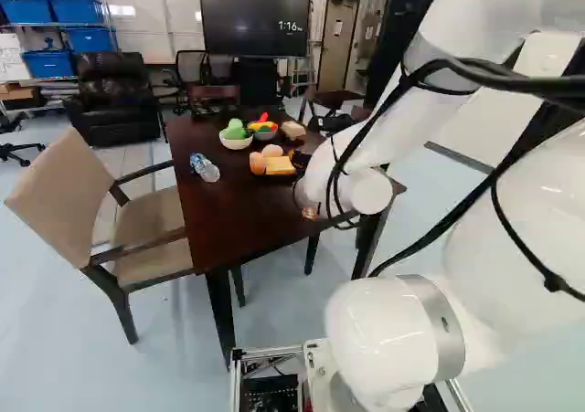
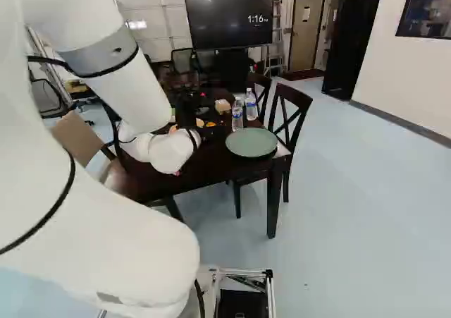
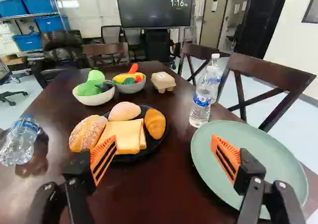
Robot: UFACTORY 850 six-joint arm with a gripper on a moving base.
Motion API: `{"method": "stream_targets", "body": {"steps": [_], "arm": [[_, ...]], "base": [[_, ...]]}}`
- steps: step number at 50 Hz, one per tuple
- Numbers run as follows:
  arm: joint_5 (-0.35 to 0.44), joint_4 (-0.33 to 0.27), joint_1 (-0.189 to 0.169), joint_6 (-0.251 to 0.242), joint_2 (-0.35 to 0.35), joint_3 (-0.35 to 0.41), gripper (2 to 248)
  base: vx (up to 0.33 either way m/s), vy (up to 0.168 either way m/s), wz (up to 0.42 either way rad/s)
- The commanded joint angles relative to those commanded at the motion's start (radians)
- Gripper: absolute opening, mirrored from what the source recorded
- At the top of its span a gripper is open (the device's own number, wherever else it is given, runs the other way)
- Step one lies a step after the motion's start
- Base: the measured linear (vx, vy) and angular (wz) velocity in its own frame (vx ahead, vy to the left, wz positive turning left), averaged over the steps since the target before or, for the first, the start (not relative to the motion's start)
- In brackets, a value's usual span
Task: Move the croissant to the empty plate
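Behind the wrist in the right base view, the black gripper (image 2: 187,113) shows only in part. In the wrist view the gripper (image 3: 165,157) stands open over the table, nothing between its orange pads. Ahead of it lies a black plate (image 3: 160,139) with the croissant (image 3: 155,123), a seeded bread roll, a pinkish bun and bread slices. The croissant rests at the plate's edge on the side towards the bottles. The empty green plate (image 3: 258,159), also seen in the right base view (image 2: 251,142), lies beside the gripper, partly behind one finger.
Two water bottles (image 3: 200,105) stand between the two plates' far sides; another bottle (image 3: 20,140) lies across the table. Farther back are a white bowl (image 3: 94,99), a grey bowl (image 3: 130,87) and an egg carton (image 3: 163,81). Chairs (image 1: 151,220) flank the dark table (image 1: 247,216).
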Motion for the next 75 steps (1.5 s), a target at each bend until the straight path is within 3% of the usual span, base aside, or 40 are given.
{"method": "stream_targets", "body": {"steps": [36,75], "arm": [[-0.228,-0.056,0.0,0.0,-0.107,-0.191,247],[-0.528,-0.057,0.0,0.0,-0.21,-0.391,247]], "base": [[0.0,0.0,0.0],[0.0,0.0,0.0]]}}
